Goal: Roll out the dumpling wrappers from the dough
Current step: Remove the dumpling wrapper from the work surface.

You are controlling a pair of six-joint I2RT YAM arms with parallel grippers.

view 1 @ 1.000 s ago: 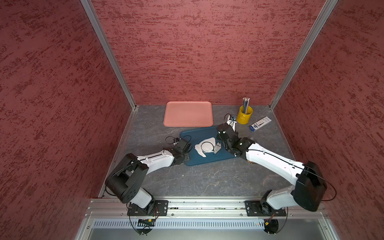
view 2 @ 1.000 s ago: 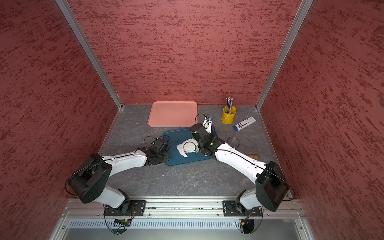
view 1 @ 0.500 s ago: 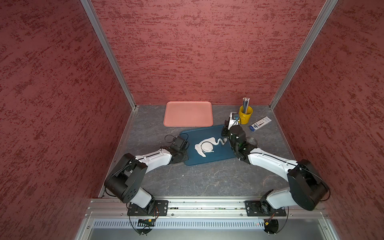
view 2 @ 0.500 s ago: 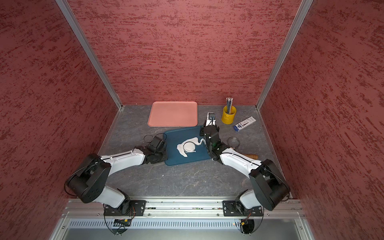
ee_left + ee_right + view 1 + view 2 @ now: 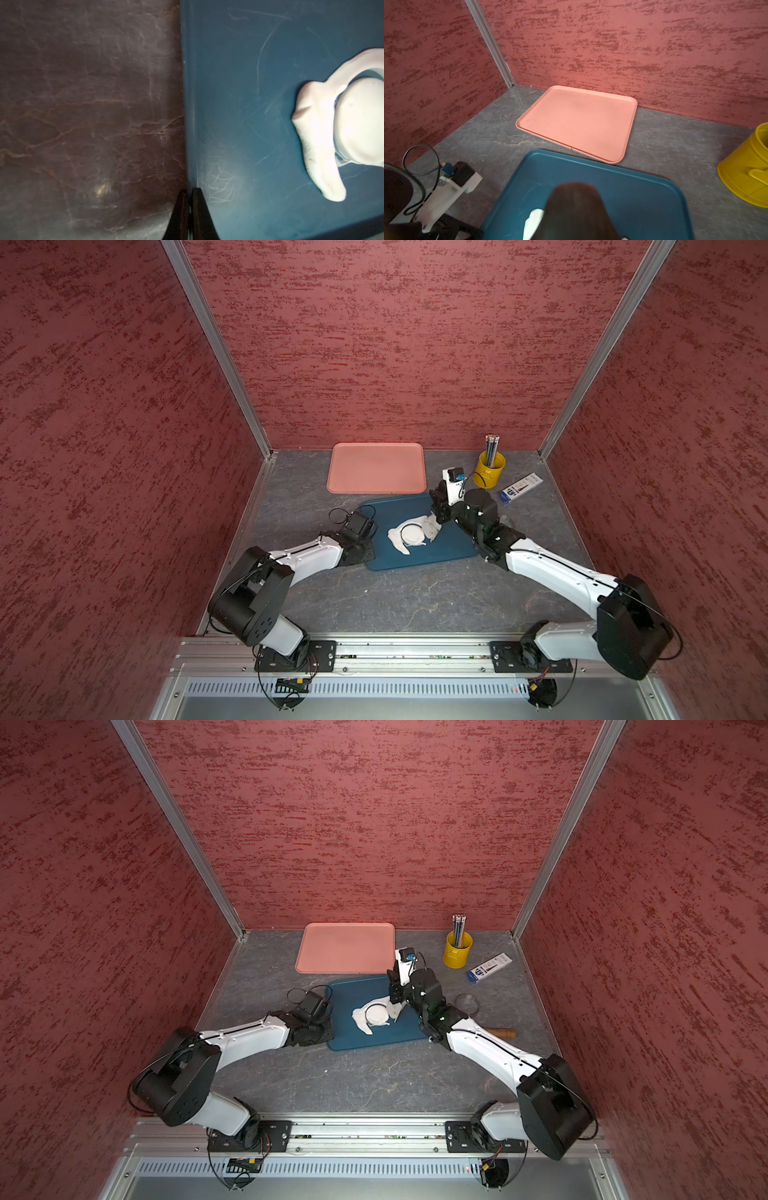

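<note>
Blue tray (image 5: 438,556), middle: one round dumpling wrapper (image 5: 411,534), cut out, with the leftover dough (image 5: 395,540) curled around it and touching it. Left gripper (image 5: 189,190) is clamped shut on the tray's rim. Right gripper (image 5: 436,519) is over the tray's opposite side, at the dough's end; jaws hidden, so its grip cannot be told. Hazard: sticky dough pulled away may drag or stretch the wrapper, or shift the tray.

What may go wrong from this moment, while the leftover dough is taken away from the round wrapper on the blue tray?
1. The dough hugs the dumpling wrapper, and thin strands seem to join them. A pull by the right gripper, which sits at the dough's end, may drag or distort the disc.
2. The left gripper is shut only at the rim of the blue tray. A strong pull might shift the tray.
</note>
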